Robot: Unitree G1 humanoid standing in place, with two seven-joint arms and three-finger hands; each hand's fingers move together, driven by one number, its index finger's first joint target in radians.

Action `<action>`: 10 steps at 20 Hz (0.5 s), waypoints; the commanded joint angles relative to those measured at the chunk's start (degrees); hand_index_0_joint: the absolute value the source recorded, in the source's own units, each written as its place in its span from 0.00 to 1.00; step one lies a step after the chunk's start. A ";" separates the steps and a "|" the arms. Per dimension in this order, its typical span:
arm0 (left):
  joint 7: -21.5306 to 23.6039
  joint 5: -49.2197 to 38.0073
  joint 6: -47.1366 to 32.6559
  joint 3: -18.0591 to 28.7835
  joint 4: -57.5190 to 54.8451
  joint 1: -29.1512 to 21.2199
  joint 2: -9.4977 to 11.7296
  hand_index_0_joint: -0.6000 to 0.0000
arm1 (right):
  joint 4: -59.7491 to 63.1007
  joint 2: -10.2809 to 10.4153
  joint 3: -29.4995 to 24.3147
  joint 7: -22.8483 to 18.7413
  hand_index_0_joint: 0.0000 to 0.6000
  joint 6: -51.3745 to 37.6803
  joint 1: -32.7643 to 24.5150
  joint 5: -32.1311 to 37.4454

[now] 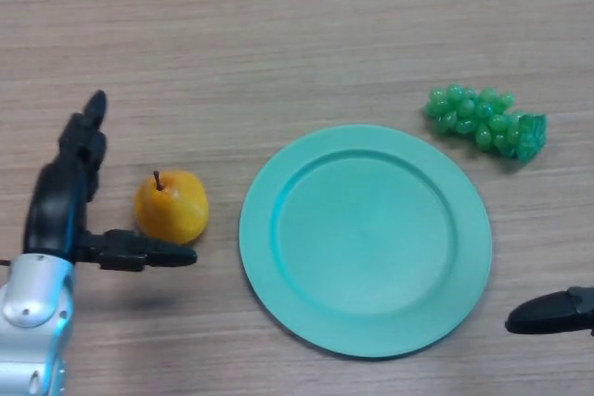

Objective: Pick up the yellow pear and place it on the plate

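Pear point(171, 207) — yellow-orange, stem pointing up, sitting upright on table point(278, 34), just left of plate point(278, 266) w/ a narrow gap between. Left hand point(70, 201) is flanking it: fingers reaching straight up along pear's left side, thumb lying under its near side, spread wide, holding nothing, not clearly touching. Right hand point(552, 312) is showing only at lower right edge, idle; can't tell how its fingers are set. Handling, est.: pear is looking light, rigid, smooth-skinned, so prob. slippery and apt to roll; rounded belly is the widest part and best place to close on, thumb opposite fingers; stem too thin to take. Plate is teal, round, shallow raised rim, bare inside; pear is needing only a small lift to clear rim. Room: short path rightward pear to plate is lying open. Grapes point(485, 122), green bunch, are sitting beyond plate's upper right, well apart from pear, not obstructing.
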 commanded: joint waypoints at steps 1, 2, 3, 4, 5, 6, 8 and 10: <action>2.32 2.16 -9.38 0.80 0.49 -4.49 1.57 1.00 | -2.95 -0.75 -3.92 0.02 0.00 -10.69 -0.58 1.22; 2.36 2.63 -9.42 0.22 2.43 -5.33 1.16 1.00 | -2.97 -0.50 -4.27 0.20 0.00 -11.53 -0.34 1.02; 2.94 3.60 -9.49 -0.07 3.57 -5.78 1.05 1.00 | -3.01 -0.54 -4.62 0.05 0.00 -11.46 -0.69 1.39; 4.28 5.73 -11.34 -0.69 6.18 -6.82 0.88 1.00 | -3.14 -0.34 -4.73 -0.10 0.00 -11.59 -0.55 1.74; 6.78 10.80 -14.51 -1.88 8.93 -7.22 1.34 1.00 | -3.26 -0.29 -4.93 0.03 0.00 -11.85 -0.27 1.79; 9.51 15.91 -15.75 -2.49 12.14 -7.89 1.65 1.00 | -3.58 -0.26 -5.28 0.33 0.00 -11.91 0.19 1.75; 10.88 15.96 -14.66 -1.43 12.74 -7.99 1.41 1.00 | -4.57 0.12 -6.22 0.63 0.00 -11.28 0.72 2.70; 11.84 15.52 -14.77 -1.29 13.50 -8.26 1.51 1.00 | -5.83 -0.19 -7.13 0.49 0.00 -10.01 0.32 2.71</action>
